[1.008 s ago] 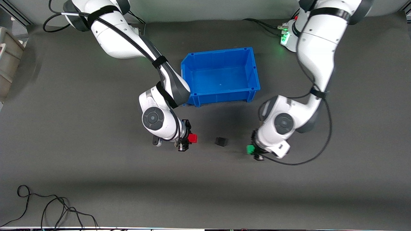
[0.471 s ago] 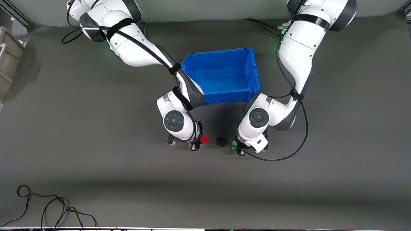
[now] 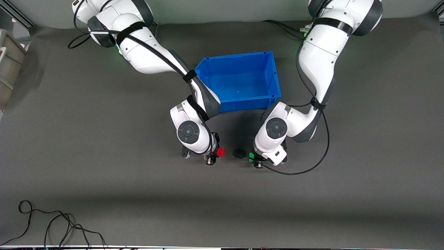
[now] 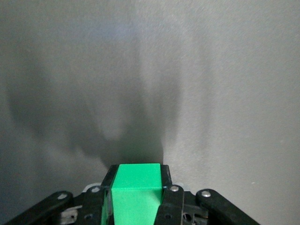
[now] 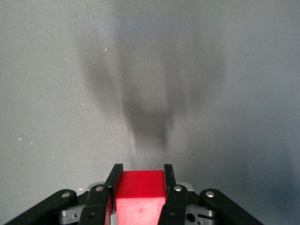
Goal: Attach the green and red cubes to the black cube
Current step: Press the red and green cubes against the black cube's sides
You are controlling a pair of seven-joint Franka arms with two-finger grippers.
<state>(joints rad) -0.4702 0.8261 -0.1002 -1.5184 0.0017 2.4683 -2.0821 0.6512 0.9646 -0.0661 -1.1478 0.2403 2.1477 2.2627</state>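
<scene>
The black cube (image 3: 239, 153) sits on the dark grey table, nearer to the front camera than the blue bin. My right gripper (image 3: 215, 152) is shut on the red cube (image 3: 220, 151), held beside the black cube toward the right arm's end. In the right wrist view the red cube (image 5: 140, 194) sits between the black fingers (image 5: 114, 180). My left gripper (image 3: 254, 160) is shut on the green cube (image 3: 250, 159), held close beside the black cube toward the left arm's end. In the left wrist view the green cube (image 4: 136, 192) fills the fingers (image 4: 165, 180). The black cube is out of both wrist views.
A blue bin (image 3: 274, 74) stands farther from the front camera than the cubes, with nothing in it. A beige container (image 3: 8, 66) stands at the right arm's end of the table. A black cable (image 3: 52, 225) lies near the front edge.
Both arms have swung inward, bringing the red and green cubes toward the black cube from either end. In the last half second the green cube edged a little closer; the red cube barely moved.
</scene>
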